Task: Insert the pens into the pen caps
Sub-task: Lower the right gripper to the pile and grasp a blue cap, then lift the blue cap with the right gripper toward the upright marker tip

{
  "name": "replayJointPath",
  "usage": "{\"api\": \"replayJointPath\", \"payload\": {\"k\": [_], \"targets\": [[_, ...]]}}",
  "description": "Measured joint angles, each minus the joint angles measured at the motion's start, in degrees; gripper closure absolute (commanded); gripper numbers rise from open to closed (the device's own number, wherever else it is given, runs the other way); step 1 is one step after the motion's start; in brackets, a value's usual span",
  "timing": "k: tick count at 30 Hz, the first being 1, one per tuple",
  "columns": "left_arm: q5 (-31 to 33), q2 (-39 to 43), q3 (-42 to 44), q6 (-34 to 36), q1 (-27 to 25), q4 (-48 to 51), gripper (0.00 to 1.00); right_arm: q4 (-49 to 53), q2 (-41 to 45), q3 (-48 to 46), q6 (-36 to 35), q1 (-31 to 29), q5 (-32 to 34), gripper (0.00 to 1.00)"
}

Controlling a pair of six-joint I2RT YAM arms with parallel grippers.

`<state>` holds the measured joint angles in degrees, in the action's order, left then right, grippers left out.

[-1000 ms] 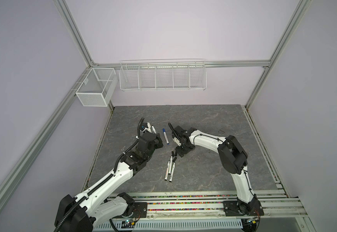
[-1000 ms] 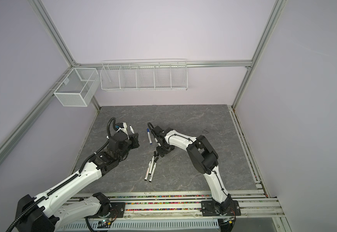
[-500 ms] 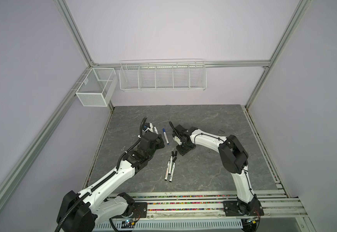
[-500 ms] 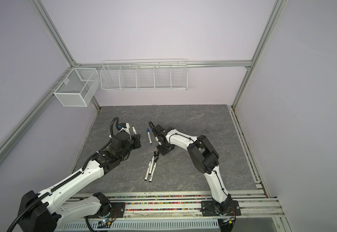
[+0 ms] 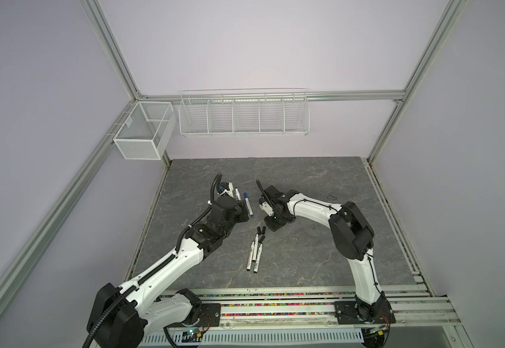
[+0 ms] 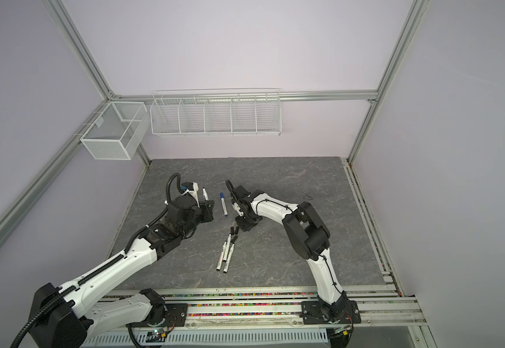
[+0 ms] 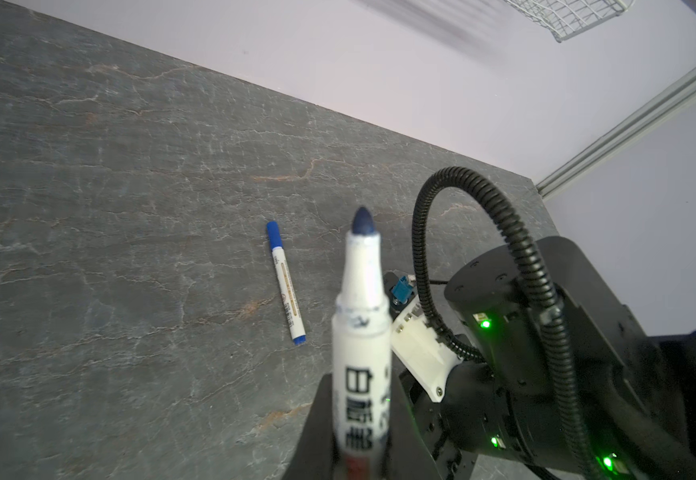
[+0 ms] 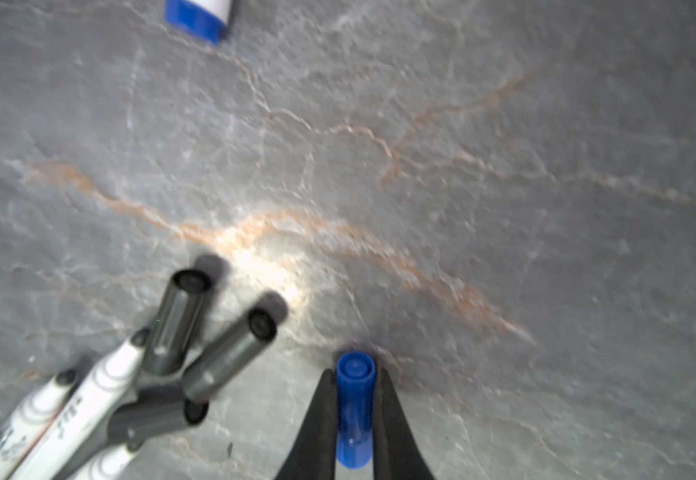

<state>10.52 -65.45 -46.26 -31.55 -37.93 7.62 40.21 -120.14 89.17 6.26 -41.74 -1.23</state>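
walls [image 5: 260, 45]: plain pale lilac, all sides | struts [image 5: 111, 51]: aluminium, slanting in from both upper corners | wire rack [image 5: 243, 113]: white, five bays, upper centre on back wall | mesh box [image 5: 142, 132]: white, left of rack | tabletop [image 5: 320, 174]: dark grey veined slab, lower centre | light: soft, even

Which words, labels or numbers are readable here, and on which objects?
"白板", next character cut off: on the pen in the left gripper.
Print on the capped blue pen: too small to read.
Print on the uncapped pens: blurred.
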Motion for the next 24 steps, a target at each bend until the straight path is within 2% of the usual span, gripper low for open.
{"api": "replayJointPath", "payload": {"k": [4,9,12,18,24], "targets": [[-5.03,-4.0,-1.2,2.12,-1.64,-1.64,1.0,-5.88,12.37,-8.02,3.04,5.62,-4.81,0.9],[-10.93,-8.63,-3.85,6.51,-7.41,-4.09,1.0,-20.06,32.54,-16.72,10.82,17.2,-13.57,0.9],[-14.36,-10.58,-4.79,8.28,-9.14,-7.45,1.0,-27.47,39.82,-20.09,15.1,20.94,-19.34,0.89],[-18.43,-13.38,-6.19,11.15,-11.1,-11.58,1.0,-35.43,42.99,-23.58,19.56,20.63,-29.35,0.88],[-20.31,-15.04,-7.63,12.35,-11.87,-13.25,1.0,-39.12,42.99,-24.33,22.14,20.06,-33.73,0.87]]}}
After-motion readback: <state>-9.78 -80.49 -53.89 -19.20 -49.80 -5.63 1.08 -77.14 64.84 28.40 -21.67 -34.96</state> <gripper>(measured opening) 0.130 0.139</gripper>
